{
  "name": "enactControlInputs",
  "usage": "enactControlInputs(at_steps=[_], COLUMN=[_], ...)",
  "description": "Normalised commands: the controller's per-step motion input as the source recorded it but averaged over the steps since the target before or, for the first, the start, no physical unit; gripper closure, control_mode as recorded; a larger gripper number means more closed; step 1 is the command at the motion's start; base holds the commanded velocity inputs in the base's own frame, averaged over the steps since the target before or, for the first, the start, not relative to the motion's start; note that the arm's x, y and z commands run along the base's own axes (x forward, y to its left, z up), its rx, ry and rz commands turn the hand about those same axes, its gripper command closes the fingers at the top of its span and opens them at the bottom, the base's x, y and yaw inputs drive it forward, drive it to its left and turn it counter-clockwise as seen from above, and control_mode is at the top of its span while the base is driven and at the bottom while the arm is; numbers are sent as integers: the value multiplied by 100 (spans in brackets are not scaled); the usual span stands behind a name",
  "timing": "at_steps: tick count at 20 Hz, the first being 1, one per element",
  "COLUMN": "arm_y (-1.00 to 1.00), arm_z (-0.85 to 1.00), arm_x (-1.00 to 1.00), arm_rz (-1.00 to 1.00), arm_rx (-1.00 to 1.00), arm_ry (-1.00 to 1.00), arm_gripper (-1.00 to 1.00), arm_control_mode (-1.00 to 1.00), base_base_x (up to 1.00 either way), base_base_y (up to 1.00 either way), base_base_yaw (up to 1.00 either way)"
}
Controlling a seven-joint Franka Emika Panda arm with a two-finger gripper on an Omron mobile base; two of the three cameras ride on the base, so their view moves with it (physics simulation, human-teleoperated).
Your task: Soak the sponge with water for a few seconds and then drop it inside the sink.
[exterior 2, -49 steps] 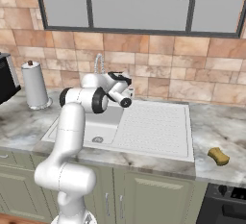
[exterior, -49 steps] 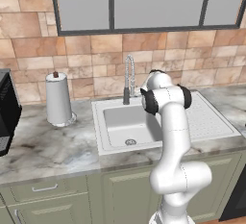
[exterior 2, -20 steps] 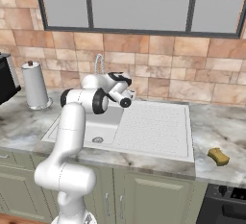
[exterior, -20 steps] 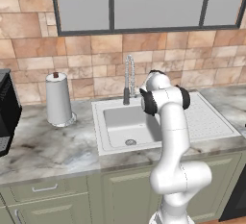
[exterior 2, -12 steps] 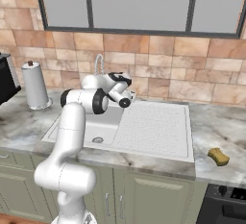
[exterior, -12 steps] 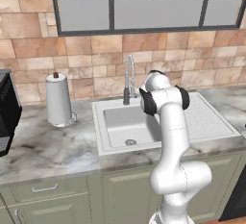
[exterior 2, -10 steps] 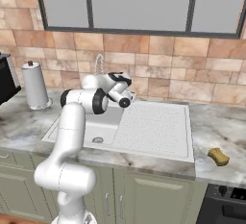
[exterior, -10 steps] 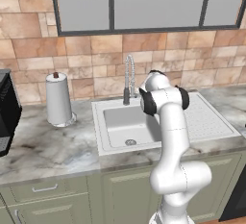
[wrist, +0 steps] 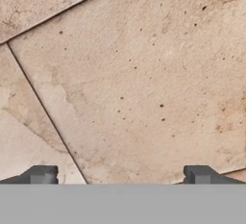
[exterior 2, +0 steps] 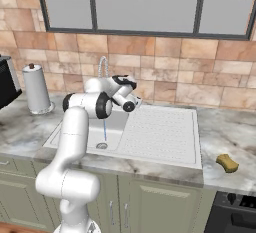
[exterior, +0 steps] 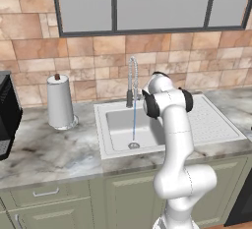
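Observation:
The sponge (exterior 2: pixel 227 163), a small yellow-tan block, lies on the marble counter to the right of the sink, far from the arm. The white sink (exterior 2: pixel 150 154) (exterior: pixel 104 144) has its basin on the left and a ribbed drainboard on the right. From the coiled chrome faucet (exterior: pixel 132 75) (exterior 2: pixel 102 68), a thin blue stream of water (exterior: pixel 134 125) (exterior 2: pixel 104 129) falls to the drain. My gripper (exterior 2: pixel 136 102) (wrist: pixel 121 176) hovers above the sink's back edge beside the faucet, facing the tiled wall at close range. It is open, with nothing between its fingers.
A paper towel roll (exterior: pixel 60 102) (exterior 2: pixel 36 89) stands on the counter left of the sink. A dark appliance (exterior: pixel 7 115) sits at the far left. A stove edge (exterior 2: pixel 235 212) shows at the lower right. A window runs above the tiled backsplash.
A thin stream of water now shows under the faucet. The arm and the sponge have not visibly moved.

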Motion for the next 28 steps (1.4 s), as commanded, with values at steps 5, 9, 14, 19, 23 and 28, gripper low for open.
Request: enactControlInputs(at_steps=[5,9,14,19,23,28], arm_y=[-72,-61,-34,-23,-18,-20], arm_z=[-94,-33,0,11,29,29], arm_x=[-2,0,0,0,0,0], arm_rz=[-8,-5,-2,-3,-3,-1], arm_rx=[5,4,8,12,12,8], arm_ry=[7,1,0,0,0,0], arm_gripper=[-100,-100,-100,-100,-100,-100], arm_control_mode=[-100,-100,-100,-100,-100,-100], base_base_x=[0,0,0,0,0,0], base_base_y=[0,0,0,0,0,0], base_base_yaw=[0,0,0,0,0,0])
